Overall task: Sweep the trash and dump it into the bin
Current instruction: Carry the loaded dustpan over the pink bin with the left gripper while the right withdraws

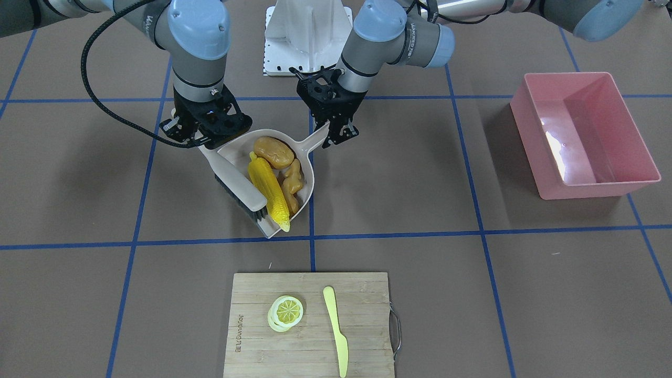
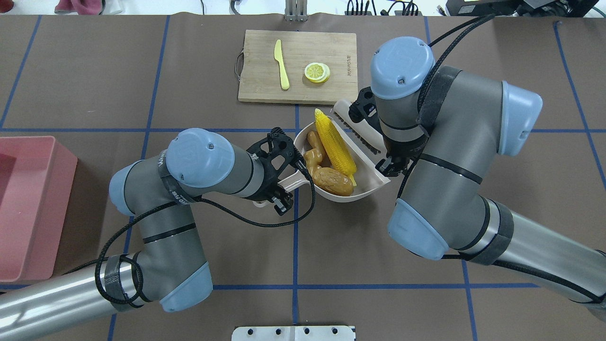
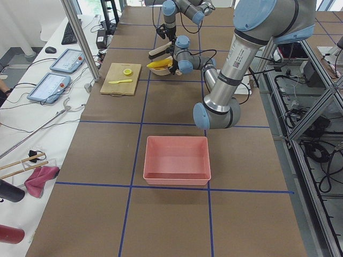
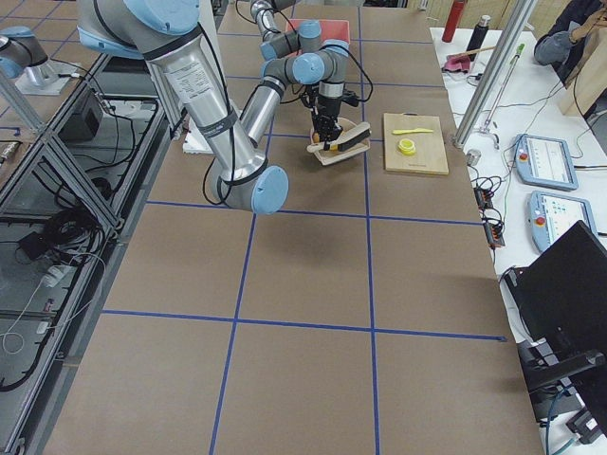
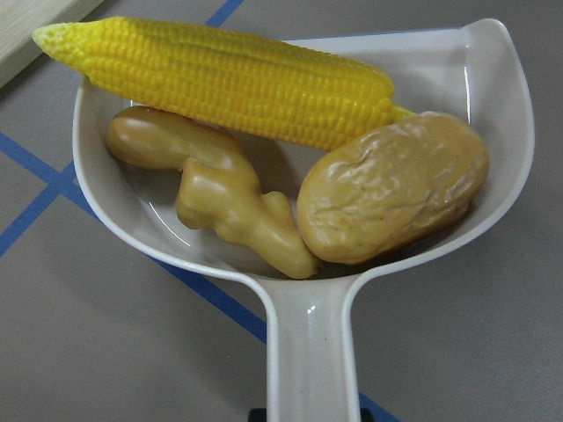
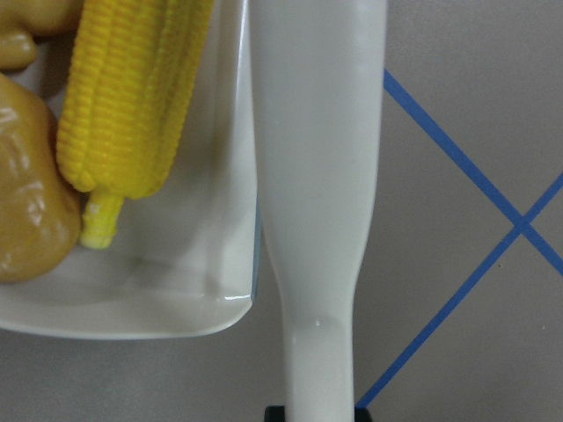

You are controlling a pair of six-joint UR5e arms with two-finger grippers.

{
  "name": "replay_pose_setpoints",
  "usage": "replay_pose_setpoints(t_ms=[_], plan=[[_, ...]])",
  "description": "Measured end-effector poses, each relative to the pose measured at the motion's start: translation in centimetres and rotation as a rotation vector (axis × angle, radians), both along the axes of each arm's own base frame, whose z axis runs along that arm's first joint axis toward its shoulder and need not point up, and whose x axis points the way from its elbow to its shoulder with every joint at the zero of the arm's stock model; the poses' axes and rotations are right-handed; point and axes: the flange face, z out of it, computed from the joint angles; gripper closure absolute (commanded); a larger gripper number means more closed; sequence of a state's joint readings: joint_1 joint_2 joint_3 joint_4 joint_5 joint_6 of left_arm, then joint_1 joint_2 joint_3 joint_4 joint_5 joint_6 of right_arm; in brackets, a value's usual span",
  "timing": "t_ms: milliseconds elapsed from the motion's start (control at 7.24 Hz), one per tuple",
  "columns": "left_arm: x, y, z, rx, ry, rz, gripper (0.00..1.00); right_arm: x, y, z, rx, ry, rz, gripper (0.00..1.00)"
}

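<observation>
Front-facing view: on the brown, blue-taped worktop (image 1: 420, 294), the left gripper (image 1: 332, 134) pinches the handle of the beige plastic dustpan (image 1: 233, 151); the right gripper (image 1: 207, 139) clamps a white brush (image 1: 239, 184). Overhead: yellow corn cob (image 2: 335, 147), brown oval potato (image 2: 333, 181) and knobbly tan ginger root (image 2: 315, 154) lie in the pan, corn tip toward the wooden board (image 2: 265, 85); the pink rectangular plastic tub (image 2: 33, 213) sits at the picture's left edge.
</observation>
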State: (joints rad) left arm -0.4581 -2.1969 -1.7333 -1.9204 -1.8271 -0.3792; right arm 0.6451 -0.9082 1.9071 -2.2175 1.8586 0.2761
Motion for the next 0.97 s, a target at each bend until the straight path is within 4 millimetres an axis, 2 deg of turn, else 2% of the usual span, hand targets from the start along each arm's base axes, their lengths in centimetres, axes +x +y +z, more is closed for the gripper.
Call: replay_pose_setpoints(t_ms=[276,415,553,691,829,967], plan=[[-1.9,0.5,-1.1,0.052,0.078,-0.026,1.00,2.2,-1.1,0.5,0.020,0.019,0.038,1.00],[-2.6,0.5,-1.8,0.089,0.129,-0.052,1.00,4.9,-2.2,1.7,0.022,0.029,0.069,1.00],[-3.1,0.4,-2.2,0.118,0.169,-0.076,1.00,9.2,-4.1,3.1,0.024,0.037,0.108,1.00],[-3.4,0.4,-2.5,0.145,0.200,-0.096,1.00,15.0,-6.3,4.7,0.017,0.041,0.145,1.00],[-3.7,0.3,-2.7,0.175,0.225,-0.118,1.00,20.9,-7.6,7.3,-0.035,0.030,0.179,1.00],[-4.1,0.1,-2.8,0.199,0.249,-0.140,1.00,24.9,-7.6,10.7,-0.123,0.007,0.212,1.00]])
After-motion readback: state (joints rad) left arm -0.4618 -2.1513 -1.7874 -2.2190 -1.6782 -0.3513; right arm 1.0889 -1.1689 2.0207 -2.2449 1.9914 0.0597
